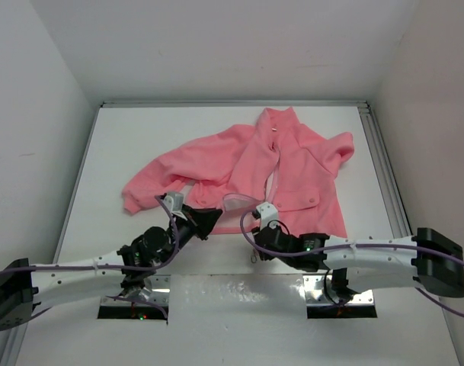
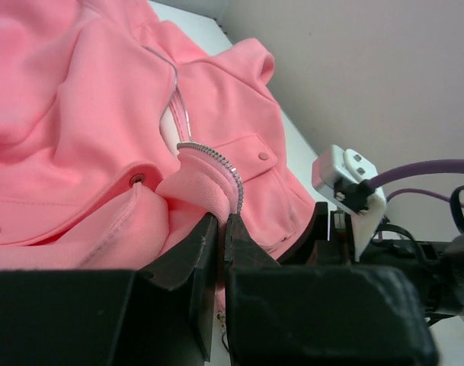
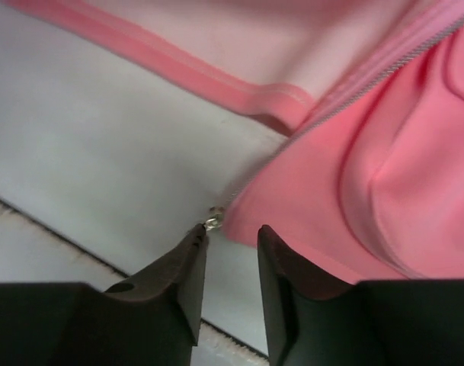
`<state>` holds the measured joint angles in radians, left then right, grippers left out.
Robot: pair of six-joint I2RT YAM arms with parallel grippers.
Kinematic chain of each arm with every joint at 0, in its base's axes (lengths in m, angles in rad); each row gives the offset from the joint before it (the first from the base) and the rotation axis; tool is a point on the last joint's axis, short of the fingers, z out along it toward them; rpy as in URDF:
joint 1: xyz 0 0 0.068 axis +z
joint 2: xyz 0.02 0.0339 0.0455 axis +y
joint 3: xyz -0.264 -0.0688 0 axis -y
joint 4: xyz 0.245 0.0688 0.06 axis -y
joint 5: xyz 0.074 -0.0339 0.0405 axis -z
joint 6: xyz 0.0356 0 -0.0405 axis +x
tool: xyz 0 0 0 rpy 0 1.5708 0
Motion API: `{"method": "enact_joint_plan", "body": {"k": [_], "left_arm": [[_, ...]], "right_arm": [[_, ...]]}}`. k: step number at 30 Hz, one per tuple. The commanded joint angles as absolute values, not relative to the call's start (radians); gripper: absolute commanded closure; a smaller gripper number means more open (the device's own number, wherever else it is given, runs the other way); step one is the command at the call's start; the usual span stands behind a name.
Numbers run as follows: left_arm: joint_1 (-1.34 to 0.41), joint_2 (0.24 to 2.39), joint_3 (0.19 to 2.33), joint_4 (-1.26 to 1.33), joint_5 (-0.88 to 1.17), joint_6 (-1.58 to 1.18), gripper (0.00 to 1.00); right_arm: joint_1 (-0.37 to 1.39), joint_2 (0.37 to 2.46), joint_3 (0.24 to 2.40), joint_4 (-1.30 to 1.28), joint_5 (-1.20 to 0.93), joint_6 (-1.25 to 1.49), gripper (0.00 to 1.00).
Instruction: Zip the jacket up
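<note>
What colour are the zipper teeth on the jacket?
Silvery grey; the zipper teeth show best in the left wrist view.

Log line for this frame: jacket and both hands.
jacket: front unzipped at hem | left hand: shut on zipper edge | right hand: open, beside zipper end, holding nothing

Top view: high, near side, looking down on counter (image 1: 140, 137). Wrist views: close, low; all share near hem of jacket (image 1: 285, 164).

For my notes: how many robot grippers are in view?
2. The left gripper is shut on the jacket at its zipper edge; the right gripper stands open at the metal zipper end. None seems hidden.
</note>
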<state>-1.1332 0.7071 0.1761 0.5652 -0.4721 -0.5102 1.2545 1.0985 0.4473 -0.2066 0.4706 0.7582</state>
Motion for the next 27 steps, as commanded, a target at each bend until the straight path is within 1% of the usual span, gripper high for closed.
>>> {"method": "enact_joint_plan", "body": {"k": [1, 3, 9, 14, 18, 27], "left_arm": [[-1.137, 0.64, 0.201, 0.546, -0.474, -0.459, 1.0], [-1.137, 0.624, 0.186, 0.534, -0.503, -0.462, 1.0], [-1.134, 0.621, 0.167, 0.545, -0.508, -0.476, 1.0], [-1.129, 0.62, 0.167, 0.552, -0.492, -0.476, 1.0], [-1.117, 0.612, 0.166, 0.551, -0.46, -0.482, 1.0], [-1.095, 0.63, 0.166, 0.554, -0.431, -0.502, 1.0]], "right_arm": [[1.259, 1.126, 0.479, -0.215, 0.601, 0.767, 0.66], [1.261, 1.155, 0.477, -0.21, 0.627, 0.772, 0.65], [1.261, 1.213, 0.486, -0.224, 0.63, 0.799, 0.64], [1.261, 1.25, 0.486, -0.219, 0.595, 0.805, 0.64], [1.261, 1.282, 0.486, -0.198, 0.551, 0.79, 0.62], [1.259, 1.342, 0.491, -0.166, 0.511, 0.782, 0.6]]}}
